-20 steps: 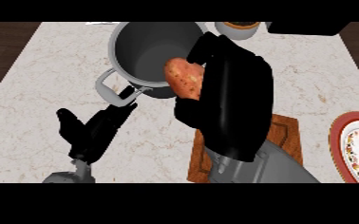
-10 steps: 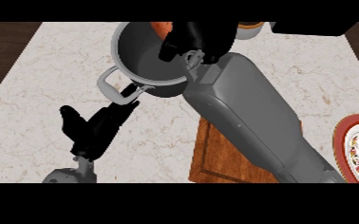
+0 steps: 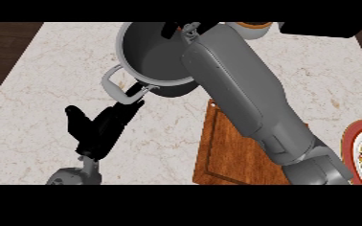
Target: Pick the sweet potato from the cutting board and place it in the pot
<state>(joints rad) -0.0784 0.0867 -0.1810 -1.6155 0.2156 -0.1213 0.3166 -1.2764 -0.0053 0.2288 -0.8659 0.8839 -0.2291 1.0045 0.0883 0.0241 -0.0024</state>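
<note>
Right arm over pot, sweet potato not visible.

Right forearm (image 3: 247,91) crosses the board (image 3: 230,158) and reaches over the pot (image 3: 145,52); the right hand (image 3: 172,28) barely shows at the far rim, grip can't be told. Sweet potato hidden, maybe under the hand or inside the pot. Left hand (image 3: 99,127) rests spread by the pot handle (image 3: 120,86). Risk: forearm bumps the rim on withdrawal and shifts the pot.

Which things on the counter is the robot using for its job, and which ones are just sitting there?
For the job:
- pot
- cutting board
- right hand, reaching over the pot and mostly hidden; the sweet potato cannot be seen now

Just there:
- left hand, open, resting by the pot's handle
- red-rimmed plate at the right edge
- small bowl behind the pot
</note>
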